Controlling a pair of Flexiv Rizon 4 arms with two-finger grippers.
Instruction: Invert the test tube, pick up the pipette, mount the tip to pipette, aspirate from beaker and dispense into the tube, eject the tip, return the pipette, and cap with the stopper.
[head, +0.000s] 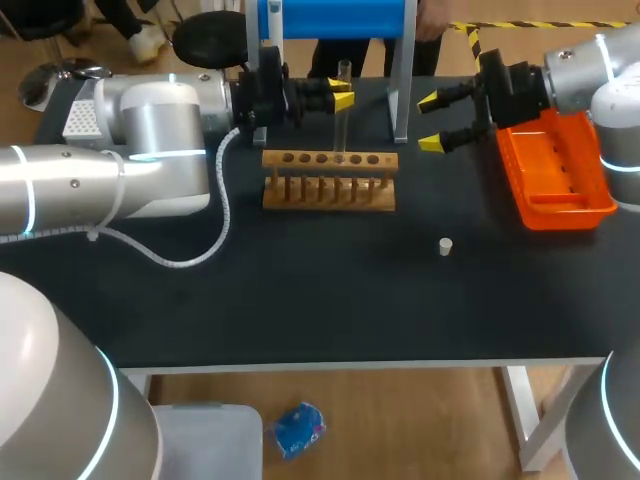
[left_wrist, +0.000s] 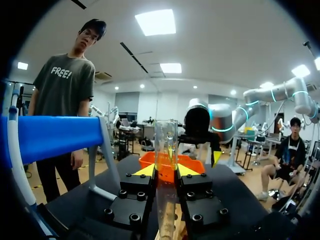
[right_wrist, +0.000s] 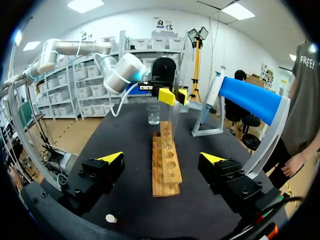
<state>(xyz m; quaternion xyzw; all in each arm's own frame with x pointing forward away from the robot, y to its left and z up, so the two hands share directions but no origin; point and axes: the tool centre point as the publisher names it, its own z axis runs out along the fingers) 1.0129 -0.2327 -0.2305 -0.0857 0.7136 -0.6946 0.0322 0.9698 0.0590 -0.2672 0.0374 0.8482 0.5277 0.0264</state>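
1. Head view: The left gripper (head: 341, 95) comes in from the left, at the back of the black table (head: 300, 300). Its two yellow tips are pressed on the test tube (head: 343, 120), one on each side, so it is holding the tube.
2. The tube stands straight up. Its low end meets the top of the wooden rack (head: 329, 182), but I cannot tell if it sits inside a hole.
3. The right gripper (head: 431, 122) is to the right of the tube and well apart from it. Its fingers are spread wide with nothing between them.
4. An orange tray (head: 556, 180) lies on the right. A small white stopper (head: 446, 246) lies alone on the table, nearer the front. A blue stand (head: 340, 18) is at the back.
5. Left wrist view: The test tube (left_wrist: 166, 142) is right between the fingers of the left gripper (left_wrist: 166, 171), and both fingers touch it. The tube sticks up past the yellow tips.
6. The wooden rack (left_wrist: 167, 227) is under the gripper. The orange tray (left_wrist: 165, 164) is farther ahead.
7. Right wrist view: The right gripper (right_wrist: 161, 159) is wide open. The wooden rack (right_wrist: 166, 172) lies ahead between its two fingers, but they do not touch it.
8. At the far end of the rack, the left gripper (right_wrist: 174, 95) holds the test tube (right_wrist: 173, 122) upright.
9. A glass beaker (right_wrist: 153, 114) stands past the rack. The stopper (right_wrist: 110, 218) lies close under the right gripper.
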